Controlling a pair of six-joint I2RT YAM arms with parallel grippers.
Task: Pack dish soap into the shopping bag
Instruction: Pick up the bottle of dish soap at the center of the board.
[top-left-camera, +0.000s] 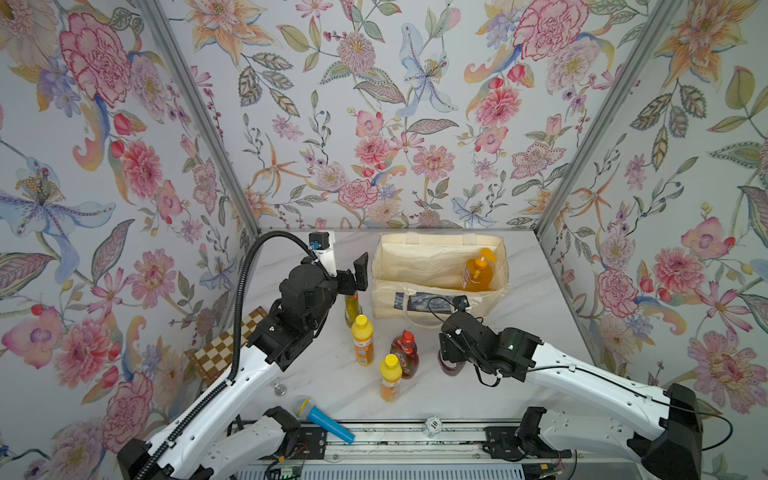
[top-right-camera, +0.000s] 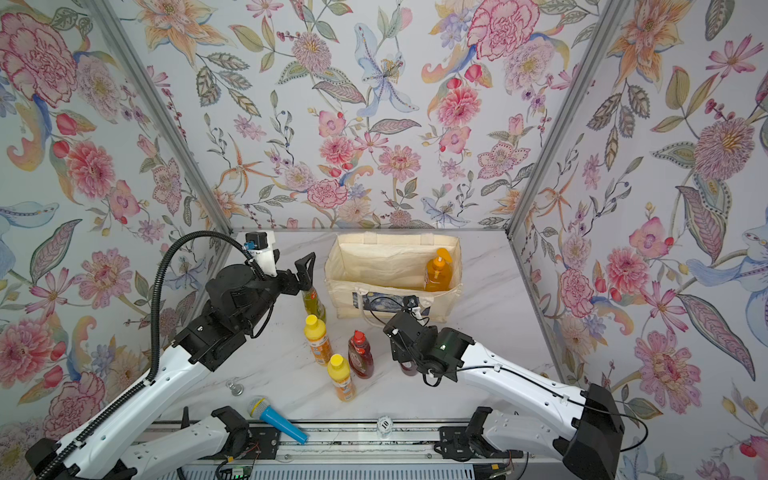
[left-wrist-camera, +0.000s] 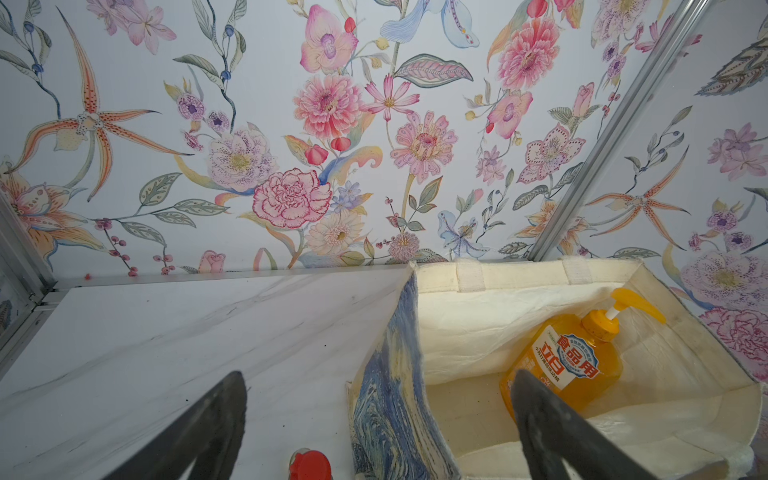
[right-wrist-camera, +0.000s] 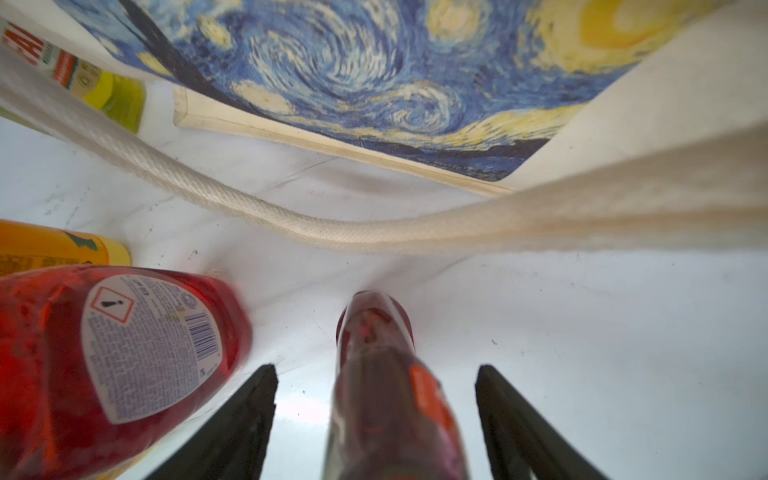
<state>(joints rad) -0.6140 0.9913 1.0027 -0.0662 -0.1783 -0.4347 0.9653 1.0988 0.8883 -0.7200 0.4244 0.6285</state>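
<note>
Read the table in a top view as a clock, with 12 at the back wall. The shopping bag (top-left-camera: 388, 301) stands open at 12, and the big orange pump bottle (top-left-camera: 478, 274) is already inside, at its 3 o'clock end. Five bottles are left on the marble.

Your right gripper (right-wrist-camera: 376, 370) is at 6 o'clock from the bag, straddling a dark red bottle (right-wrist-camera: 374, 328). Its jaws are partly open with a gap on both sides, so it holds nothing. Your left gripper (left-wrist-camera: 378, 374) is spread as wide as it goes and is empty. It hovers over the slim yellow-green bottle (top-left-camera: 352, 309) at the bag's 8 o'clock corner.

The other dark red bottle (top-left-camera: 404, 353) and the two yellow-capped orange bottles (top-left-camera: 362, 340) (top-left-camera: 390, 378) stand near the centre.

Expect the dark red bottle to be smooth and slippery. It looks full, so it probably has real weight, and its thin plastic walls will likely give under pressure. It is tall and narrow, so a nudge could tip it.

Close on the broad faces at mid-body, below the shoulder and not on the cap. Grip firmly but don't crush it. The rope handle (right-wrist-camera: 291, 224) lies between this bottle and the bag, so lift clear of it.
</note>
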